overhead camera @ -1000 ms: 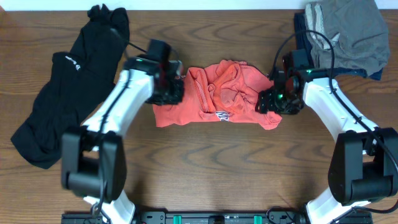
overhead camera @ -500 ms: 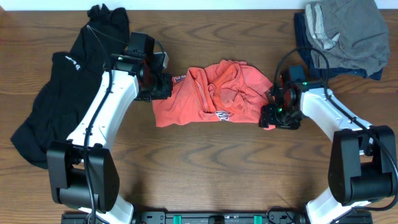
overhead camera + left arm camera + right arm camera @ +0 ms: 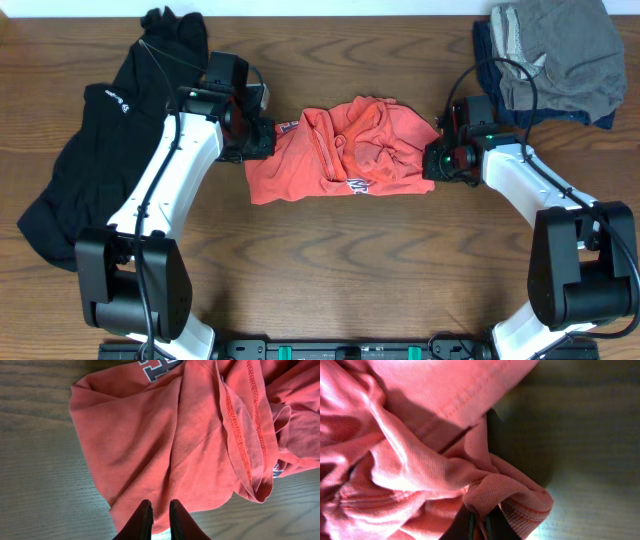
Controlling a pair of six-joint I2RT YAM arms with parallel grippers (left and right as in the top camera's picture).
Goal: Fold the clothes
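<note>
Where bare of clothes, brown wood-grain table, pale strip beyond.

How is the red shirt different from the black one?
The red-orange T-shirt is crumpled in the middle; the black top lies stretched long on the left. The red-orange T-shirt shows block letters; the black top a small white logo. The right gripper pinches the red-orange T-shirt, not the black top. Both are soft clothes.

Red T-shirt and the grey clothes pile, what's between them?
In the overhead view, the right end effector, shut on the red T-shirt; otherwise bare table up to the grey clothes pile.
</note>
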